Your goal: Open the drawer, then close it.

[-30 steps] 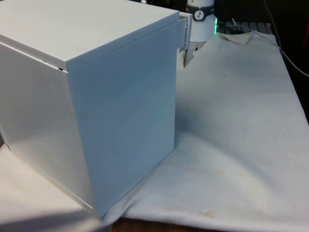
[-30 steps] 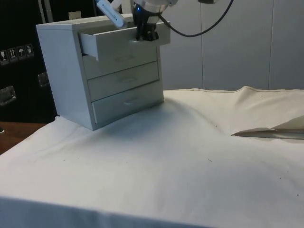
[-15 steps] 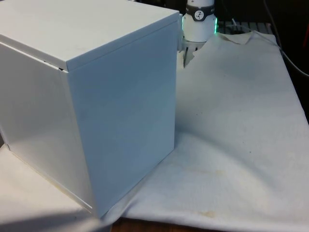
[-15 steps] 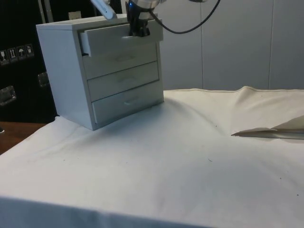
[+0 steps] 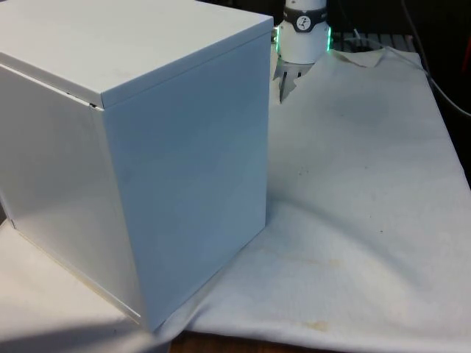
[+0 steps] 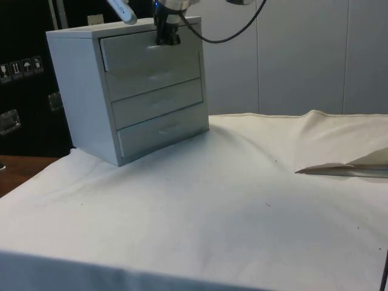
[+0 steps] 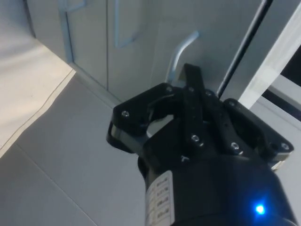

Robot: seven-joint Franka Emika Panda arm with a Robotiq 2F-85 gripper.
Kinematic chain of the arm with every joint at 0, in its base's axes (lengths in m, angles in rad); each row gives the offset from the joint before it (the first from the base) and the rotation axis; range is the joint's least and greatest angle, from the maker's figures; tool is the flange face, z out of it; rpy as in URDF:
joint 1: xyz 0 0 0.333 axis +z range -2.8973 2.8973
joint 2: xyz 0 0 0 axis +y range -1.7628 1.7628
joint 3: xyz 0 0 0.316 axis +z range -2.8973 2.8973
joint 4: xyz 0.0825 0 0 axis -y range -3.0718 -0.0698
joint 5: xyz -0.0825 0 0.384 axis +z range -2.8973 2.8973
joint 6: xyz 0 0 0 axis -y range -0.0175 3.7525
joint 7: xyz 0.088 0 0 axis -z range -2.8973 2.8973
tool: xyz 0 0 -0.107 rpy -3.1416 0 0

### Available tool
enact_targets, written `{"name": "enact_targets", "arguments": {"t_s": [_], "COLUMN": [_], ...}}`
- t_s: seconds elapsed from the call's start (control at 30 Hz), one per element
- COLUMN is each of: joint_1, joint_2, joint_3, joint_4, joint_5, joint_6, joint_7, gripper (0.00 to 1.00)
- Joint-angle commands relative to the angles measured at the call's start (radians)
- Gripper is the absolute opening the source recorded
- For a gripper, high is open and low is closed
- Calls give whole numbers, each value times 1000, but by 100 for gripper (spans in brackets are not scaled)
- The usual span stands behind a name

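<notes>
Top drawer nearly shut, end effector on its handle.
The chest of drawers stands on the white-clothed surface; the top drawer sits about flush with the three lower drawers. The end effector is at the top drawer's front, fingers curled round the handle, though I cannot tell if they pinch it or sit loose. To finish well: push straight in along the drawer's travel, keep level, seat it flush, then let go. All drawers look closed, so contents are hidden.
</notes>
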Motion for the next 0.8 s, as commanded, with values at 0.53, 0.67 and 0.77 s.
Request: {"name": "enact_targets", "arguments": {"t_s": [0.53, 0.67, 0.77], "joint_1": [-1, -2, -2], "joint_2": [17, 27, 27], "joint_3": [-5, -6, -6], "joint_4": [15, 25, 26], "joint_5": [2, 4, 4], "joint_6": [9, 13, 14], "joint_7": [5, 5, 5], "gripper": [0, 0, 0]}}
